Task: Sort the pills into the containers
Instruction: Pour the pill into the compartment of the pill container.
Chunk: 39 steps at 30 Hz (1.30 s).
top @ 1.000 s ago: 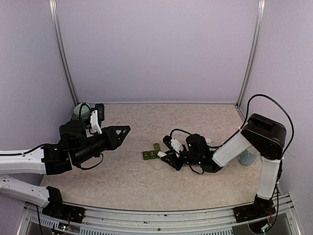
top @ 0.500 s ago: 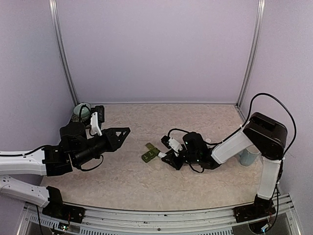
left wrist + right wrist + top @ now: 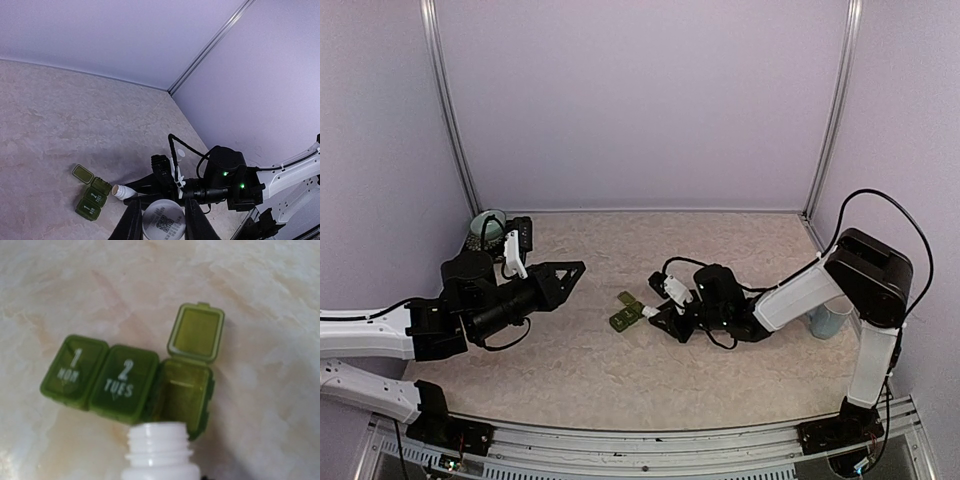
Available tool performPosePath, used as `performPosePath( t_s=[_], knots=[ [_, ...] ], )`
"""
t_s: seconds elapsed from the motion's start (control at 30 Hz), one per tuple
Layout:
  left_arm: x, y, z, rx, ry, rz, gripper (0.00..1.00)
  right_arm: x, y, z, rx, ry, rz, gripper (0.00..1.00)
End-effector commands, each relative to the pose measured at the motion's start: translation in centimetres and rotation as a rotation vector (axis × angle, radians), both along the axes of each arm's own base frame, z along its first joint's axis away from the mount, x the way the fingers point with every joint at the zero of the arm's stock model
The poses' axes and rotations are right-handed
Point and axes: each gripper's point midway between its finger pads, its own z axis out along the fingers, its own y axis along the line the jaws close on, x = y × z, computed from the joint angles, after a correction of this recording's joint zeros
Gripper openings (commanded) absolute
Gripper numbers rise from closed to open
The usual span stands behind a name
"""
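Top external view: the left arm reaches in from the near left corner, its forearm raised over the left part of the tabletop (image 3: 590,380). The left hand (image 3: 572,268) points toward the middle, well apart from the containers. In the left wrist view its fingers (image 3: 131,224) sit narrowly on either side of a round white cap (image 3: 163,226), gripping it with the printed face toward the camera.

The right arm stands at the near right corner with its elbow high, and its forearm slopes down and leftward. The right hand (image 3: 658,317) is low over the middle of the tabletop, closed tight on a white bottle (image 3: 160,452). The bottle is uncapped and tipped well over, with its open mouth toward the containers.

The containers (image 3: 125,385) lie flat near the middle of the tabletop, a dark green strip of three joined compartments. The ones marked "1 MON" and "2 TUES" are shut. The third has its lid flipped back, and the bottle's mouth is just beside its near edge. I cannot tell whether they touch, but the open compartment looks empty.

Farther off, a pale blue mug (image 3: 832,322) stands at the right edge, partly hidden behind the right arm. A pale green bowl (image 3: 485,228) sits in the far left corner.
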Motion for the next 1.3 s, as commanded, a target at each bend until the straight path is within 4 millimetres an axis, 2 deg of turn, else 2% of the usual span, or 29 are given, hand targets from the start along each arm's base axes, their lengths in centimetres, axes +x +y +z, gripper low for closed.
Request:
performPosePath(
  t_s=[0.0, 0.4, 0.73, 0.97, 1.27],
  knots=[
    [0.0, 0.3, 0.6, -0.02, -0.019, 0.0, 0.22, 1.1, 0.5, 1.8, 0.016, -0.029, -0.009, 0.0],
    [0.2, 0.4, 0.9, -0.022, -0.024, 0.004, 0.22, 2.2, 0.5, 1.8, -0.098, 0.003, -0.03, 0.0],
    [0.2, 0.3, 1.0, -0.026, -0.025, -0.002, 0.22, 2.0, 0.3, 2.1, -0.146, 0.03, -0.026, 0.0],
    [0.2, 0.2, 0.9, -0.023, -0.024, -0.004, 0.22, 1.6, 0.8, 2.0, -0.171, 0.036, -0.014, 0.0],
    [0.1, 0.5, 0.9, -0.027, -0.024, -0.002, 0.21, 1.9, 1.4, 2.9, -0.22, 0.017, -0.013, 0.0]
  ],
)
